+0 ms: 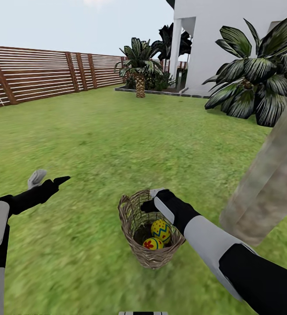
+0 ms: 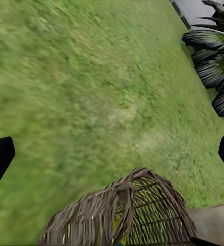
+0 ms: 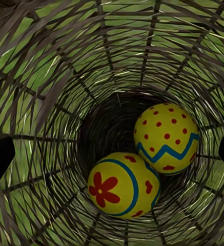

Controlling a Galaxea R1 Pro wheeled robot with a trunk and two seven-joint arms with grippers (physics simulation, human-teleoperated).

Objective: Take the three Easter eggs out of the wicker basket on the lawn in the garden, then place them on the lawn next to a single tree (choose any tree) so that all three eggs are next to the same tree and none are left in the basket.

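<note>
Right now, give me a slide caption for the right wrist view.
Looking down into the wicker basket: two yellow Easter eggs touching at the bottom, one flowered, one dotted.

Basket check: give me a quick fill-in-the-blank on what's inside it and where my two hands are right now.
1. The wicker basket shows ____ Easter eggs.
2. The ____ hand is at the basket's mouth, both fingers wide apart.
3. The egg with the red flower lies ____ the dotted egg, contact visible.
4. The thick leaning trunk stands on the robot's ____ side.

Missing words: two; right; touching; right
</note>
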